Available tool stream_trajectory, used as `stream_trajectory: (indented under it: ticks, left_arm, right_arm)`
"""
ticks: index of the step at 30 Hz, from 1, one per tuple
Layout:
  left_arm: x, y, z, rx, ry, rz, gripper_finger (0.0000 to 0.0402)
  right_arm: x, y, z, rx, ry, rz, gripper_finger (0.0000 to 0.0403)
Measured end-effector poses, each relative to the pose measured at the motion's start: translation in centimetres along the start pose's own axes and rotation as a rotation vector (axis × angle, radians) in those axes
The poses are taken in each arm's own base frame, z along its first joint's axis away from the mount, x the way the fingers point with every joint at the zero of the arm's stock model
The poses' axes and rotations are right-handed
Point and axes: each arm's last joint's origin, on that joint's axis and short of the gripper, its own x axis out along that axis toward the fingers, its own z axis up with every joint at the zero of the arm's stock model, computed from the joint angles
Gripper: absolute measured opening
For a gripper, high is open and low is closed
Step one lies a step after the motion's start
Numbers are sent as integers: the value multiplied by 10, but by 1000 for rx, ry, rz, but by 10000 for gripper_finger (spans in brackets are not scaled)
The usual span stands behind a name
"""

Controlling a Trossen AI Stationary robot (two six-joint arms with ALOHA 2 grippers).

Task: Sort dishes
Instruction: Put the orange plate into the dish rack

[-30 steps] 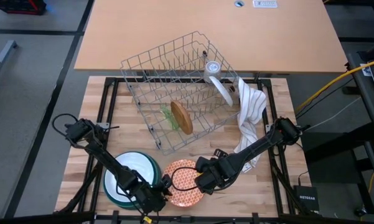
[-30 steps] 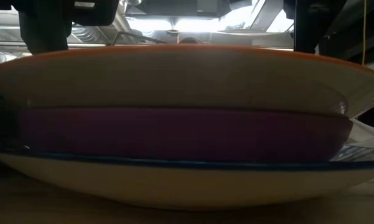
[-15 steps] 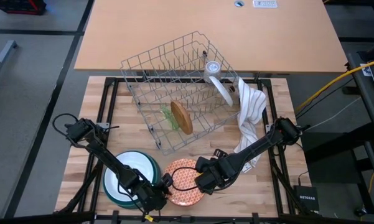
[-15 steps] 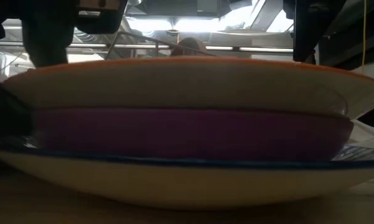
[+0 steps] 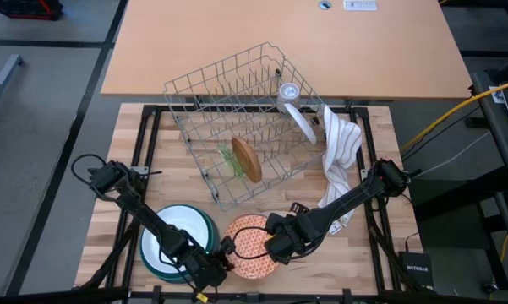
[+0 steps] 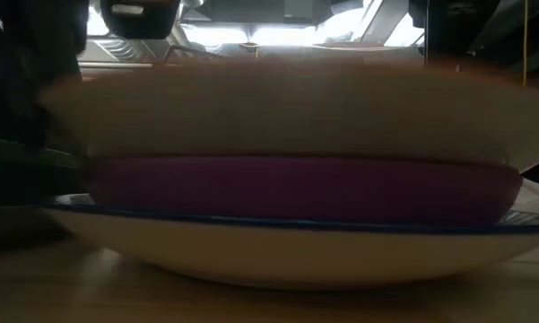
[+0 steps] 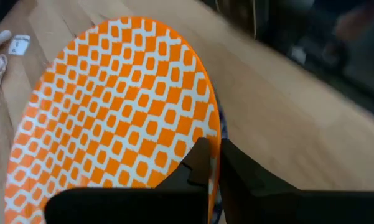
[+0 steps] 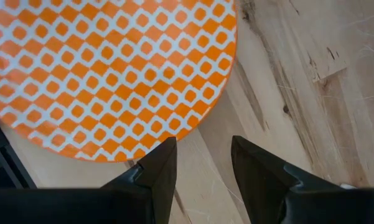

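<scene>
With its fingers pinched shut on the rim of the orange-patterned plate [image 7: 112, 118], the left gripper [image 7: 211, 163] works at the table's near edge, where that plate tops a purple dish [image 6: 296, 190] and a white plate [image 6: 287, 251]. Just beside the same plate, the right gripper [image 8: 202, 163] hangs open, holding nothing. Teal and white plates [image 5: 176, 238] are stacked alongside; a brown dish [image 5: 247, 160] stands in the wire rack [image 5: 237, 118]. Judging by the grip, the next move is likely tipping the plate up for the right gripper to take.
</scene>
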Motion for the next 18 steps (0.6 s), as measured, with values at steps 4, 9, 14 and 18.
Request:
stream_trajectory:
  ticks: [4,9,14,18]
  left_arm:
    - [-2,-2,7,-71,-62,6,4]
    - [-10,1,13,-161,-102,32,3]
    - [-19,5,18,-224,-125,56,2]
    - [-18,8,17,-232,-121,66,1]
  right_arm:
    - [0,0,0,-1,-2,-7,156]
    - [-1,1,-3,-91,-2,-9,156]
    - [-4,16,-14,-298,-53,40,156]
    - [-9,38,-27,-414,-137,144,156]
